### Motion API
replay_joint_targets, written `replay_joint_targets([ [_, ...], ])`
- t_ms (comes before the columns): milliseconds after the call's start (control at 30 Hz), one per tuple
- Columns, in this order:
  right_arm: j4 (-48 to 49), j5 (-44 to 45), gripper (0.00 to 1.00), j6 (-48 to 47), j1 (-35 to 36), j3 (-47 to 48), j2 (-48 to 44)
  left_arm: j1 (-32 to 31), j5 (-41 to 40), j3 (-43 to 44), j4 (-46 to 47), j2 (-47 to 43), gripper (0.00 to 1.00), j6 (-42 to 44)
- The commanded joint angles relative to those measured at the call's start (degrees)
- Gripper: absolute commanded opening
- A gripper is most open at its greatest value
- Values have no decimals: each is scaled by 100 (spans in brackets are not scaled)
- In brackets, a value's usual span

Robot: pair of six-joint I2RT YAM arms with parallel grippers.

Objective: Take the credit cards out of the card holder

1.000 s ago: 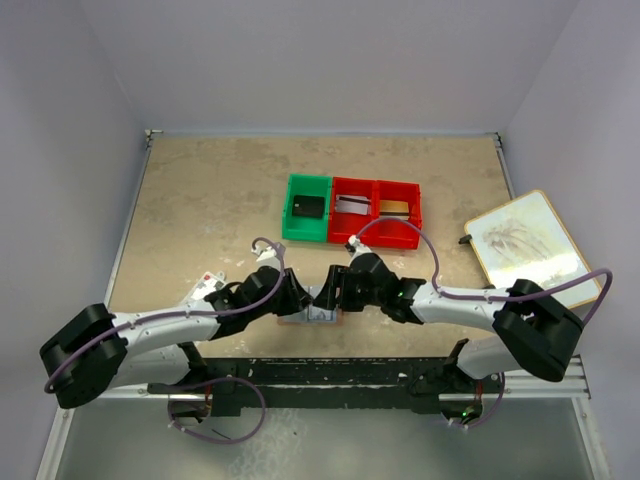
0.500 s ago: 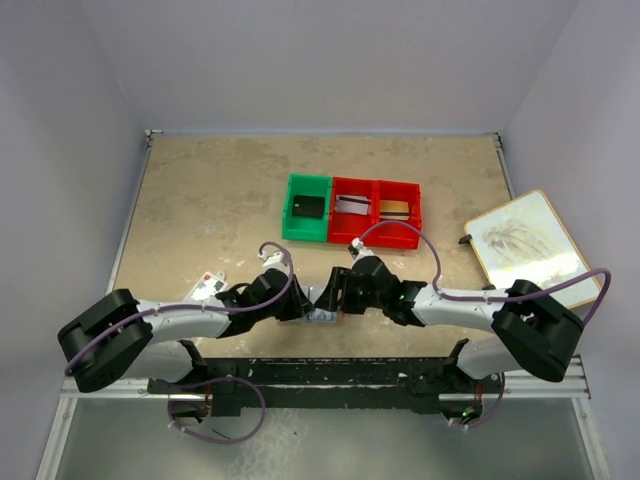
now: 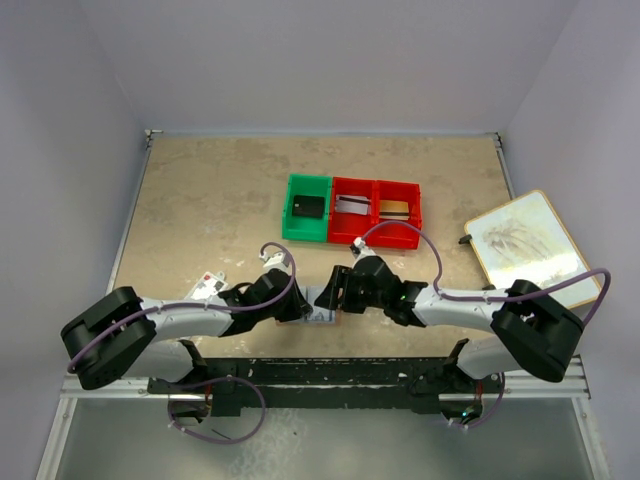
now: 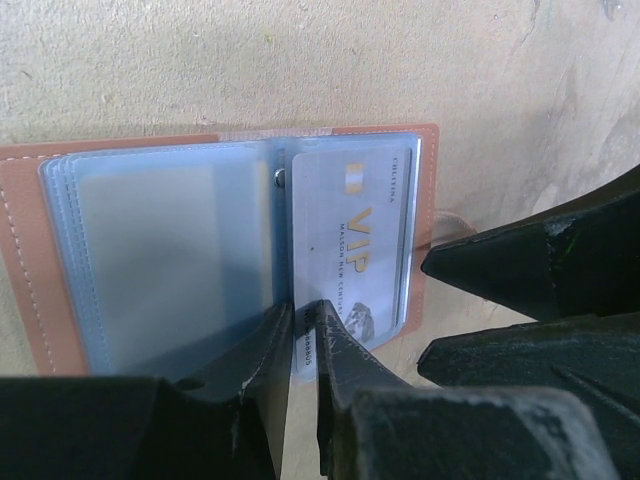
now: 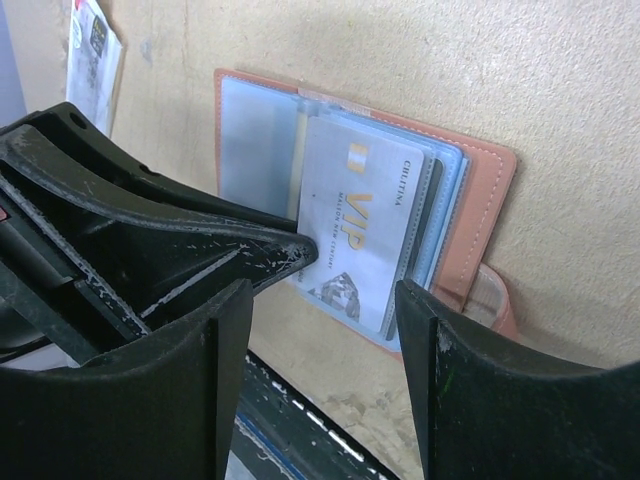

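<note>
The reddish-brown card holder (image 3: 322,306) lies open near the table's front edge, its blue-grey sleeves up (image 4: 160,250) (image 5: 485,190). A white VIP credit card (image 4: 350,240) (image 5: 360,230) sits in the right-hand sleeve. My left gripper (image 4: 304,312) (image 3: 300,308) comes in low from the left. Its jaws are almost together, with the card's near left corner showing in the slit. Whether they pinch it I cannot tell. My right gripper (image 5: 320,290) (image 3: 336,297) hovers open over the holder's right half, holding nothing, and the holder shows between its fingers (image 4: 540,260).
A green bin (image 3: 306,207) and two red bins (image 3: 352,210) (image 3: 397,210) stand behind the holder, each with a card-like item inside. A white packet with a red mark (image 3: 206,285) lies to the left. A framed picture (image 3: 520,245) rests at the right edge. The black front rail (image 5: 300,420) is close.
The left arm has dropped lower and its gripper has slid slightly right onto the holder's near edge. The right arm has barely moved.
</note>
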Motion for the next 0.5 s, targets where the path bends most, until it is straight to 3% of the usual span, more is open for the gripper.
replay_joint_targets([
  [0,365,17,62,28,-37,-52,-54,-27,-271,-21,-354,78,11,198],
  [367,620,-37,62,146,-96,-140,494,-35,-322,-122,-349,-12,7,136],
  [467,646,9,62,200,-112,-213,545,-38,-322,-144,-368,-119,17,136],
])
